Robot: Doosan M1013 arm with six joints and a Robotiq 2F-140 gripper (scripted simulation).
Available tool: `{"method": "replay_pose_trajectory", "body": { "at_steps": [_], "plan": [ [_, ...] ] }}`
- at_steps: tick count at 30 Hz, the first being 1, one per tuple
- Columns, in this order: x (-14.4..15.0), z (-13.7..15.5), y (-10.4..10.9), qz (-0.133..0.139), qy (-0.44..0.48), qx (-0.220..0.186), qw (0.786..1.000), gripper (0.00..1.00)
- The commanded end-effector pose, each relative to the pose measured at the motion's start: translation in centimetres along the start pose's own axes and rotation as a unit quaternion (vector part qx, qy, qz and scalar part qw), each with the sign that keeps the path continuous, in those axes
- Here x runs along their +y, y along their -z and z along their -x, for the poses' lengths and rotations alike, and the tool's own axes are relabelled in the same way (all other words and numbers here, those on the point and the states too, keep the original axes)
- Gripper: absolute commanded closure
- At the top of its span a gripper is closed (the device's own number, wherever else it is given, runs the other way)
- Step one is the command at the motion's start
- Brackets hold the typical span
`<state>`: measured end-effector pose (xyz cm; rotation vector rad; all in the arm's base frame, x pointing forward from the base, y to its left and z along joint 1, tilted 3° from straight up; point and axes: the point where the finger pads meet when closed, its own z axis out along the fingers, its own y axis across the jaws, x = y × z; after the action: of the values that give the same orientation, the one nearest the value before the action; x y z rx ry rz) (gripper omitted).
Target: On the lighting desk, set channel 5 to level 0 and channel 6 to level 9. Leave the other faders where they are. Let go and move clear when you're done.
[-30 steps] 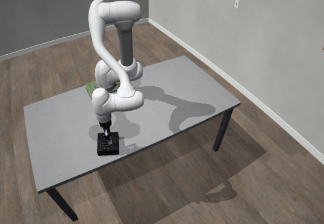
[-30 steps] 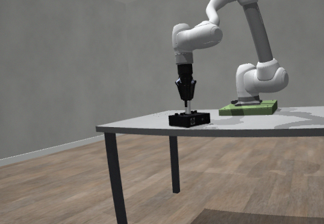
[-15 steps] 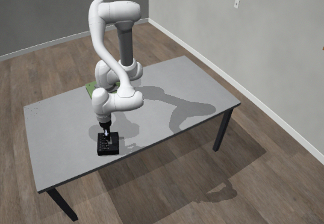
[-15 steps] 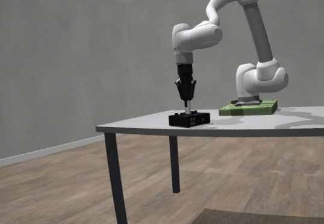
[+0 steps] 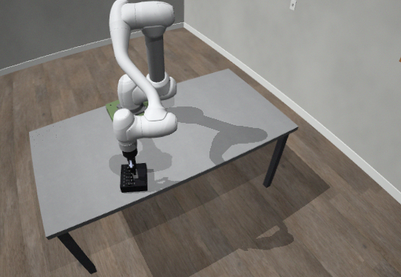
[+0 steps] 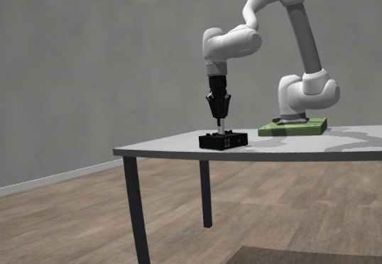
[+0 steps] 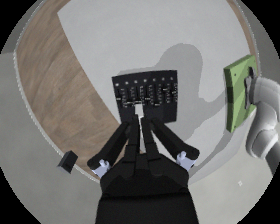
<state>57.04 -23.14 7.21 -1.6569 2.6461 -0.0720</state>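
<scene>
The lighting desk [image 5: 139,183] [image 6: 227,141] [image 7: 165,100] is a small black box with a row of fader slots and small knobs. It sits on the grey table [image 5: 223,103] [image 6: 305,147] near the front edge. My gripper [image 5: 130,168] [image 6: 220,130] [image 7: 139,109] is shut and points straight down, its closed fingertips pressed onto the top of the desk among the faders. In the wrist view the tips stand at a slot left of the middle of the row. Which channel they touch is too small to tell.
The arm's green base plate [image 5: 110,108] [image 6: 295,128] [image 7: 239,90] stands behind the desk on the table. The table's front edge runs close beside the desk, with wood floor [image 5: 223,229] below.
</scene>
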Motion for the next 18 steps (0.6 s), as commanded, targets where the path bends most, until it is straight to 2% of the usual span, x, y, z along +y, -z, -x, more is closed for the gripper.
{"method": "replay_pose_trajectory", "body": {
  "at_steps": [1, 18],
  "plan": [
    [0.00, -0.08, 0.01, 0.000, 0.000, 0.000, 1.000, 0.90],
    [0.00, -0.76, 0.01, 0.000, 0.000, 0.000, 1.000, 0.90]
  ]
}}
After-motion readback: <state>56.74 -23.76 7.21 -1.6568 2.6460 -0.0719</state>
